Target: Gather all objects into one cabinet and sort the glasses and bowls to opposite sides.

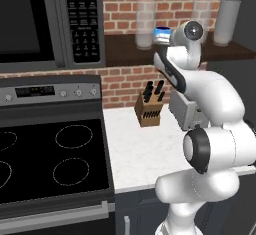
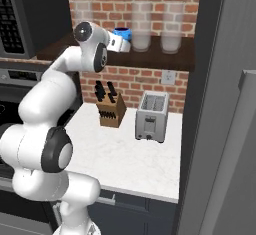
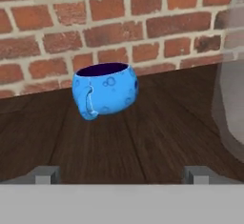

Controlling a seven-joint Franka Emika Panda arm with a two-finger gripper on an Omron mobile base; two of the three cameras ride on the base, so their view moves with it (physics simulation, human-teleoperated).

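In the left base view the white arm rises from the lower right and bends up to a dark wooden shelf (image 1: 125, 54) that runs along the brick wall (image 1: 127, 81). The gripper (image 1: 161, 35) is at shelf height, and the small blue bowl (image 1: 162, 29) shows just past the hand, standing on the shelf. Frosted glasses stand on the same shelf: one (image 1: 145, 24) just left of the bowl and another (image 1: 226, 22) well off to the right. Below, on the white counter (image 1: 135, 154), a wooden knife block (image 1: 148, 110) stands near the wall, with a silver toaster (image 1: 183, 111) to its right, partly behind the arm. A black stove (image 1: 50, 159) lies to the left and a microwave (image 1: 50, 21) hangs above it.

In the right base view the arm rises from the lower left, and the hand reaches to the shelf (image 2: 150, 54). The blue bowl (image 2: 122, 32) sits just beyond the gripper (image 2: 121, 42), left of two frosted glasses (image 2: 141, 27) (image 2: 171, 28). The knife block (image 2: 111, 110) and toaster (image 2: 151, 116) stand apart on the counter (image 2: 125, 159), and a grey fridge side (image 2: 220, 129) fills the right.

In the hand view the blue bowl (image 3: 105, 95) stands upright on the dark shelf boards (image 3: 143, 142), close to the brick wall (image 3: 119, 23), its dark inside and a small handle-like lug on its left side visible. The two fingertips (image 3: 44, 175) are spread wide at the bottom, released, with nothing between them; the bowl is ahead of them and apart. The edge of a glass (image 3: 232, 99) shows at the right.
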